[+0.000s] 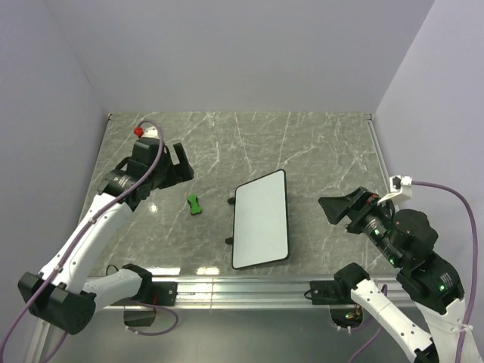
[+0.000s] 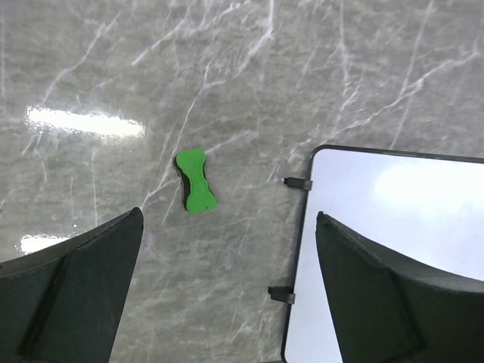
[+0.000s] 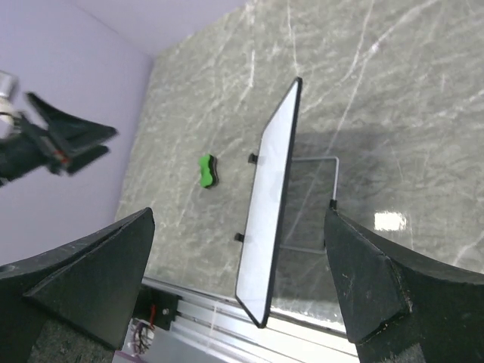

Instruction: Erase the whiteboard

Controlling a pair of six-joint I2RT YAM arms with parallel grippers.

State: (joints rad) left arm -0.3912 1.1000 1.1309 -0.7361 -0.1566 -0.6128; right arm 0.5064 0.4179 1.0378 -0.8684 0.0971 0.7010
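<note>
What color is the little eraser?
The eraser is bright green, clearest in the left wrist view.

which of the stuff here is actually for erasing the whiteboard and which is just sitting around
For the job:
- whiteboard, its surface looks blank
- green eraser, on the table just left of the board in the top view, not held

Just there:
- marble table
- metal rail along the near edge
</note>
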